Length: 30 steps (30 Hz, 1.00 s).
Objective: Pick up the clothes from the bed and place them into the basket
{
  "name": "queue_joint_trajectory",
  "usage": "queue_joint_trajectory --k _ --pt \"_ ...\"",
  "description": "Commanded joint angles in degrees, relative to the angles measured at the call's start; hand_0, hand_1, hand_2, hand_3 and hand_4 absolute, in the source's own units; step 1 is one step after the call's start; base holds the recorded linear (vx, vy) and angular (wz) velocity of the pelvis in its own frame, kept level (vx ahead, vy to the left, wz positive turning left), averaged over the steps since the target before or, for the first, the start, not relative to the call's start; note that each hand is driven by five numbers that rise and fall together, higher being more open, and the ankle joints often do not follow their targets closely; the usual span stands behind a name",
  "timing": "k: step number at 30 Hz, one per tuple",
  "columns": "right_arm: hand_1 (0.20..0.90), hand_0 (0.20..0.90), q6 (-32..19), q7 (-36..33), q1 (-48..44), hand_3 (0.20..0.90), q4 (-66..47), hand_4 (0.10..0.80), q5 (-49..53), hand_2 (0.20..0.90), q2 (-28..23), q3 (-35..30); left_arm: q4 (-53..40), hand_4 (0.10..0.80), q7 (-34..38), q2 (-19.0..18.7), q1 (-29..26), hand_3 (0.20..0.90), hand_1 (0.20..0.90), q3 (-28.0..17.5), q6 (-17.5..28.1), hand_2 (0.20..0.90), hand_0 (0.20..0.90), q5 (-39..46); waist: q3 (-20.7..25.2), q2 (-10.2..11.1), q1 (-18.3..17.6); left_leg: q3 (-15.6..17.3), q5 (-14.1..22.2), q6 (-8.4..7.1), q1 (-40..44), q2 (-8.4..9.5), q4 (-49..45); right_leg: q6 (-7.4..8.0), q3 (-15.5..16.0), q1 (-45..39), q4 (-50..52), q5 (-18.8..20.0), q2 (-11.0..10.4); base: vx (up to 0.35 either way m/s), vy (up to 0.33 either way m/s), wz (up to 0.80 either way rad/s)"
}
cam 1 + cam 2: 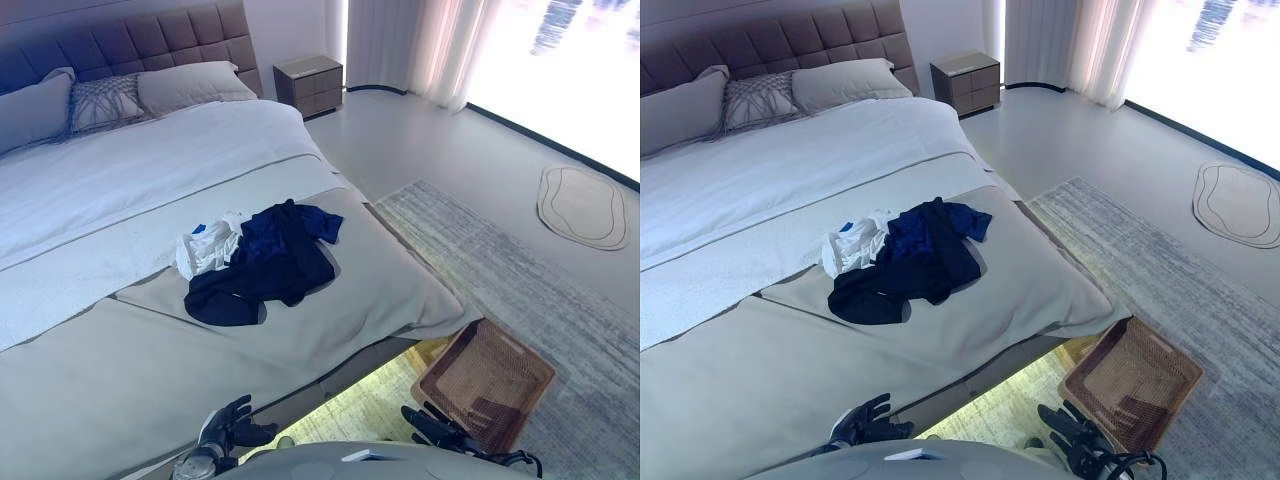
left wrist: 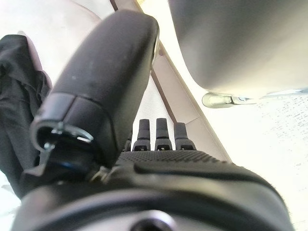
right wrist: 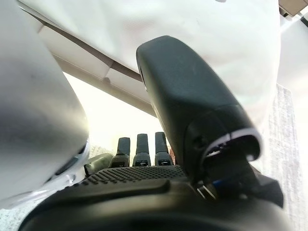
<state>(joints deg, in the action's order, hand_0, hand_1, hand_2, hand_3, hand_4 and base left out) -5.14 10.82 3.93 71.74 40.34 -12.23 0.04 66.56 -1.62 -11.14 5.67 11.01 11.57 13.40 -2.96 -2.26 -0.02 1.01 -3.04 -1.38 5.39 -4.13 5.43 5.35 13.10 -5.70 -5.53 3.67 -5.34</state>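
Observation:
A heap of clothes lies on the grey blanket at the foot of the bed: a dark navy garment (image 1: 262, 270), a blue one (image 1: 310, 222) and a white one (image 1: 208, 246). A brown wicker basket (image 1: 487, 380) stands tilted on the floor by the bed's near right corner. My left hand (image 1: 232, 424) hangs low beside the bed's front edge, open and empty, well short of the clothes. My right hand (image 1: 437, 426) hangs low just left of the basket, open and empty. In the wrist views each hand's fingers (image 2: 157, 132) (image 3: 139, 146) are straight.
The bed (image 1: 130, 180) has a white duvet and grey pillows (image 1: 190, 85) against a padded headboard. A nightstand (image 1: 310, 84) stands at the back. A grey rug (image 1: 520, 270) covers the floor right of the bed, with a small oval mat (image 1: 584, 206) farther right by the window.

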Motion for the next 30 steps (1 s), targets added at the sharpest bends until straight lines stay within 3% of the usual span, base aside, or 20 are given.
queue_joint_trajectory --k 1,6,17,20,24,27,30 --pt "0.9 0.9 -3.2 0.9 -5.7 0.9 1.9 0.8 0.2 0.9 0.4 -0.7 0.0 0.8 0.1 -0.3 -5.8 0.9 0.9 -0.3 4.3 0.9 0.9 -0.2 -3.3 1.7 1.3 2.3 5.0 0.15 2.8 2.36 -0.4 -0.32 -1.1 -3.1 2.2 -4.5 -0.3 0.0 0.0 0.0" --pt "0.9 0.9 -4.6 -0.5 -6.1 0.9 1.8 0.8 -0.6 0.9 0.6 -0.4 0.2 0.8 -0.5 -0.2 -6.1 0.9 0.9 -0.4 3.9 0.9 0.9 -0.2 -3.3 1.6 1.2 2.4 4.9 0.13 2.9 2.33 -0.4 -0.4 -1.4 -3.1 2.4 -4.5 -0.2 0.0 0.0 0.0" --pt "0.9 0.9 -7.8 -4.5 -6.8 0.9 1.0 0.8 -9.1 0.9 -0.2 1.9 -3.1 0.8 7.0 -1.6 -7.1 0.9 0.9 2.2 10.9 0.9 0.9 -8.8 -3.6 1.4 1.0 2.5 5.0 0.09 3.0 2.28 -0.4 -0.6 -1.8 -3.0 2.7 -4.8 -0.1 0.0 0.0 0.0" --pt "0.9 0.9 -9.2 -6.5 -7.1 0.9 0.7 0.8 -15.8 0.9 -1.0 4.0 -4.4 0.8 14.5 -2.9 -7.7 0.9 0.9 4.5 13.2 0.9 0.9 -20.0 -3.9 1.4 1.1 2.4 4.8 0.07 2.8 2.25 -0.4 -0.67 -1.8 -2.7 3.1 -4.9 -0.1 0.0 0.0 0.0" --pt "0.9 0.9 -13.2 -17.2 -8.6 0.9 -1.8 0.8 -31.3 0.9 -3.2 9.6 -6.8 0.8 23.2 -5.4 -9.7 0.9 0.9 7.7 13.4 0.9 0.9 -28.8 -4.3 1.4 1.2 2.1 4.6 0.06 2.6 2.29 -0.4 -0.72 -2.0 -2.2 3.5 -5.0 -0.1 0.0 0.0 0.0" --pt "0.9 0.9 -13.7 -25.8 -10.0 0.9 -7.0 0.8 -41.1 0.9 -5.0 15.3 -9.3 0.8 26.3 -7.3 -10.7 0.9 0.9 9.2 12.8 0.9 0.9 -30.8 -4.8 1.5 1.4 1.8 4.5 0.14 2.3 2.31 -0.4 -0.79 -2.3 -1.6 4.1 -5.3 -0.1 -0.021 -0.019 0.0" --pt "0.9 0.9 -12.6 -29.5 -10.1 0.9 -11.3 0.8 -45.3 0.9 -5.8 17.7 -11.1 0.8 27.5 -7.7 -10.8 0.9 0.9 8.8 13.7 0.9 0.9 -28.4 -5.1 1.6 1.5 1.4 4.3 0.24 2.0 2.31 -0.4 -0.9 -2.4 -1.3 4.4 -5.4 0.0 -0.011 -0.012 0.0"
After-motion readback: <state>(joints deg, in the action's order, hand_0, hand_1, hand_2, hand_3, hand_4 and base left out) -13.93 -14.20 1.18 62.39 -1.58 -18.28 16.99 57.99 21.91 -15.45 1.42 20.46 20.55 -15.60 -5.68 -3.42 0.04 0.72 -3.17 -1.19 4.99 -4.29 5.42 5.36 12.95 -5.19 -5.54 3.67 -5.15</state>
